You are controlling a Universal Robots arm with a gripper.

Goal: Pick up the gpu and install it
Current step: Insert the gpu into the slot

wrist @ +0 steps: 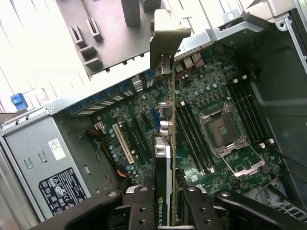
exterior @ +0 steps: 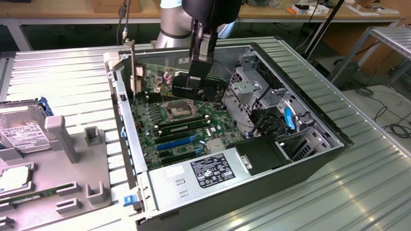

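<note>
Gpu point(wrist: 163, 158): held on edge inside the open computer case point(exterior: 308, 110), above the motherboard point(exterior: 183, 127), with the CPU socket point(wrist: 225, 132) and memory slots close on one side. The pincer point(wrist: 168, 211) is partly closed and clamps the card, one finger on each face, at the end away from the bracket point(wrist: 168, 38).

Step in hand, as judged: lowering the card to its slot. Whether the connector edge has entered the slot cannot be told.

Recommendations:
- Keep the card upright and its lower edge parallel to the slot along the full length.
- Line the bracket up with the rear opening of the case, so it does not catch on the wall.
- Press straight down. The grip sits at one end, so the bracket end may ride high or tilt.

Appearance: thin green board, black cooler block on one face, silver end bracket with a bent top. In the exterior view the bracket rises above the case's rear wall.

Surroundings: labelled power supply point(exterior: 209, 173) at the near end of the case; ribbed metal desk point(exterior: 64, 77); hard drive point(exterior: 19, 134) well apart at the exterior view's left.
</note>
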